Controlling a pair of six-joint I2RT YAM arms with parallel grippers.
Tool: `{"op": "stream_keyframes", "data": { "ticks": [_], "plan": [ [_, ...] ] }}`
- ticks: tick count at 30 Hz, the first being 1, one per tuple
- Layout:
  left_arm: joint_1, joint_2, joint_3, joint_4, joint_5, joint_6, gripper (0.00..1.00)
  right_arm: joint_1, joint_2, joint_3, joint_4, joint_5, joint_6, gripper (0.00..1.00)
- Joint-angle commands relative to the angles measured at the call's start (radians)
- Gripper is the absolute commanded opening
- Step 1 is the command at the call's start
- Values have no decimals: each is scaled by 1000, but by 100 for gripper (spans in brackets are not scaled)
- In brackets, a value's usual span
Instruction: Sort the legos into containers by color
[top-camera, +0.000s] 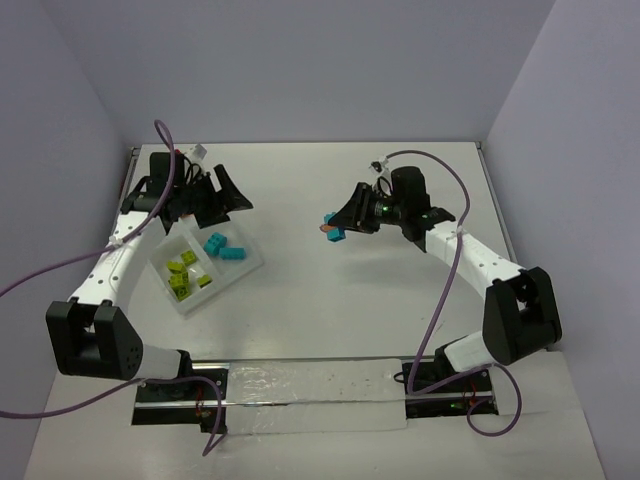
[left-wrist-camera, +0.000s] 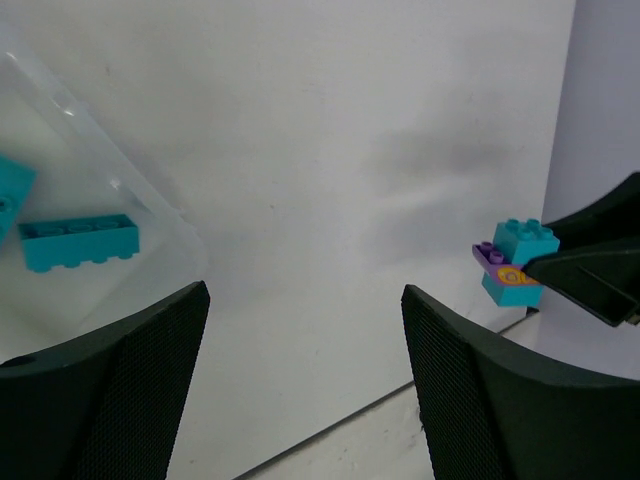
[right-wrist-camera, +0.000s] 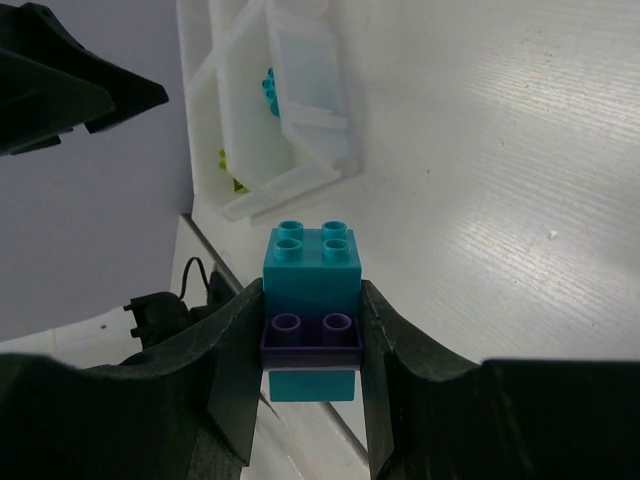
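My right gripper (top-camera: 338, 228) hangs above the table's middle, shut on a lego cluster (right-wrist-camera: 311, 268) of turquoise bricks with a purple plate between them. In the left wrist view the same cluster (left-wrist-camera: 516, 258) also shows an orange spot. The white tray (top-camera: 190, 306) lies at the left, with turquoise legos (top-camera: 225, 247) in one compartment and lime green legos (top-camera: 184, 273) in the one beside it. My left gripper (top-camera: 213, 196) hovers over the tray's far corner, open, with nothing between its fingers (left-wrist-camera: 110, 390). Turquoise bricks lie in the tray below it.
The tray's (right-wrist-camera: 300, 95) corner and the left gripper's dark finger (right-wrist-camera: 70, 85) show ahead in the right wrist view. Purple cables loop from both arms. A clear plastic strip (top-camera: 310, 395) lies along the near edge between the arm bases.
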Motion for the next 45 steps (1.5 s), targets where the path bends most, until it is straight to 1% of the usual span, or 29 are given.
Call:
{"op": "stream_keyframes", "data": {
  "ticks": [1, 10, 18, 27, 33, 40, 45],
  "plan": [
    [-30, -62, -40, 140, 68, -74, 85, 10, 18, 58, 57, -38, 40, 0],
    [-51, -76, -77, 162, 85, -90, 84, 13, 43, 73, 115, -25, 116, 0],
    [-82, -76, -65, 140, 57, -73, 84, 29, 91, 147, 18, 93, 140, 0],
    [-192, -52, -38, 120, 20, -36, 81, 89, 194, 288, -105, 201, 131, 0],
    [-244, -28, -27, 140, 6, -51, 81, 97, 210, 306, -89, 195, 153, 0],
    [-267, -8, -9, 142, -21, -63, 81, 99, 211, 294, -71, 174, 156, 0],
    [-283, -26, -14, 148, -73, -75, 87, 99, 219, 298, -69, 164, 155, 0]
  ]
}}
